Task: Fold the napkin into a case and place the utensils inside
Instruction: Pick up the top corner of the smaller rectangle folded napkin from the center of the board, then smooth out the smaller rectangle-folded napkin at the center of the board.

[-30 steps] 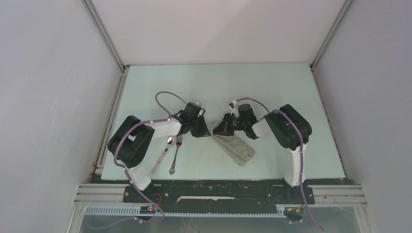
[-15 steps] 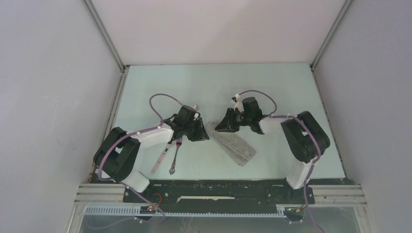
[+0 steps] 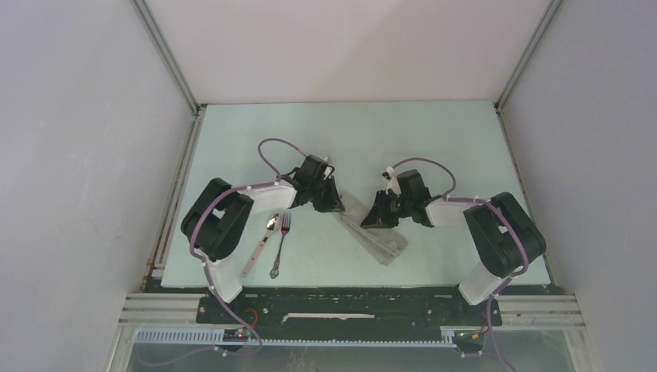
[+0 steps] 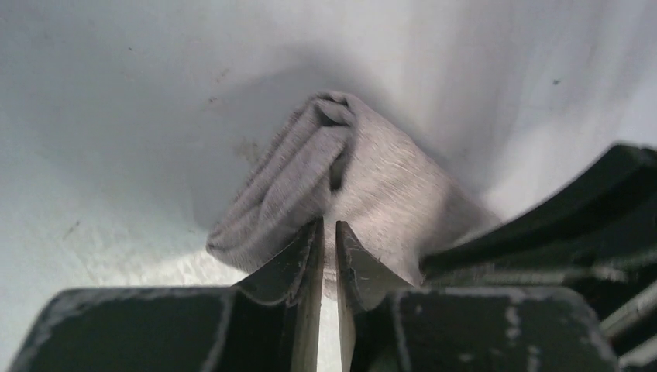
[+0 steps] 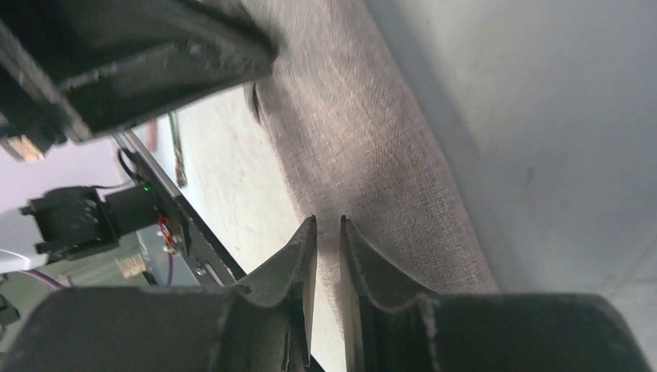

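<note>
The grey napkin (image 3: 385, 242) lies as a narrow oblong strip, slanting from mid-table toward the front right. My left gripper (image 3: 335, 208) is at its far end; in the left wrist view the jaws (image 4: 328, 225) stand nearly together, pinching the bunched, layered cloth (image 4: 372, 178). My right gripper (image 3: 373, 222) is at the strip's middle; its jaws (image 5: 328, 221) stand almost shut, with the cloth's (image 5: 372, 139) long edge between them. The utensils lie side by side on the table to the left, apart from both grippers: the pink-handled spoon (image 3: 258, 246) and the metal fork (image 3: 280, 246).
The pale table (image 3: 434, 139) is walled at the back and both sides. A black rail (image 3: 349, 298) with both arm bases runs along the front edge. The two grippers stand close together, and the left one's black body (image 5: 116, 62) fills the right wrist view's top left.
The grippers parted and the left one opened half a second ago, then narrowed on the cloth again. The left went back to the napkin's far end. The right slid down the strip toward the front right.
</note>
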{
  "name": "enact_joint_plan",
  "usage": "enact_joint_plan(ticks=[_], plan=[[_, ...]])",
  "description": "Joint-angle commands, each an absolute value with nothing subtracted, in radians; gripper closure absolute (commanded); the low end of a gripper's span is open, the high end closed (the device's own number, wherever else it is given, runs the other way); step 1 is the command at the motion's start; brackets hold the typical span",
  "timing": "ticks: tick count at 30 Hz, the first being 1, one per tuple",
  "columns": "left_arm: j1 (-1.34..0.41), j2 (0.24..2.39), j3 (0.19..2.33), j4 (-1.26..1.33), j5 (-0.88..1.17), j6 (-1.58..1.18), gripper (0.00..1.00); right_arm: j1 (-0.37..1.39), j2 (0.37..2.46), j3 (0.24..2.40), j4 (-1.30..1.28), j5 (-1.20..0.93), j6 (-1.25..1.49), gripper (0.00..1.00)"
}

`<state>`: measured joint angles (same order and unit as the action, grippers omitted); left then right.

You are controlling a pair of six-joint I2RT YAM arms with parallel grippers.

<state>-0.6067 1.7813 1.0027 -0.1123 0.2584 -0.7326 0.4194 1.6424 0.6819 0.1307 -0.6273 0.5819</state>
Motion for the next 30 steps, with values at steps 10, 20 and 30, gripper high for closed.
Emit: enact_joint_plan(ticks=[10,20,30], plan=[[-0.604,1.766,1.089,-0.178,0.272,-0.642,0.66,0.565,1.377,0.755,-0.221,-0.349,0.333,0.45],[-0.606,1.481,0.726,0.050,0.461,-0.936,0.61,0.733,1.370,0.938,-0.589,-0.037,0.154,0.41],[-0.696,1.656,0.610,0.450,0.500,-1.185,0.76,0.807,1.498,0.951,-0.544,0.021,0.139,0.45]])
